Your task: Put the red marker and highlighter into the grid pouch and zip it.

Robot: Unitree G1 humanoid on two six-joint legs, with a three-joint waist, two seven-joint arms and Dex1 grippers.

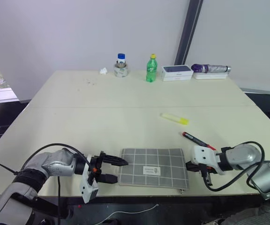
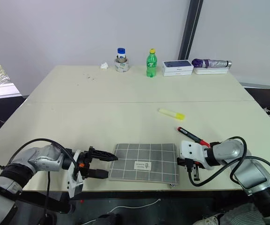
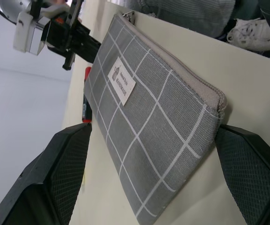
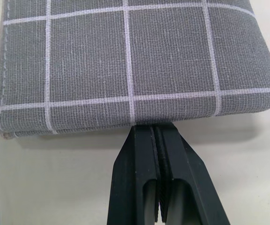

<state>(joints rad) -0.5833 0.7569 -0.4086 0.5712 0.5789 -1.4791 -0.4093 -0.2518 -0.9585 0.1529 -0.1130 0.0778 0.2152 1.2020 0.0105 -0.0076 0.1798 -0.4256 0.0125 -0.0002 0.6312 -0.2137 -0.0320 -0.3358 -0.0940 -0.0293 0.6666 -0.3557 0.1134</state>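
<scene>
Left eye view has the grid pouch (image 1: 153, 167) lying flat near the front edge of the table (image 1: 102, 108), label up, zipper along its near edge; the left gripper (image 1: 117, 169) sits at the pouch's left end with its fingers spread wide, one on each side of that short edge, nothing clamped; the right gripper (image 1: 189, 165) is at the pouch's right end, fingers pressed together with their tips against the fabric edge and nothing between them; the red marker (image 1: 195, 140) lies just beyond the right gripper, clear of the pouch; the highlighter (image 1: 175, 118) rests farther back toward the table's middle, apart from both.
</scene>
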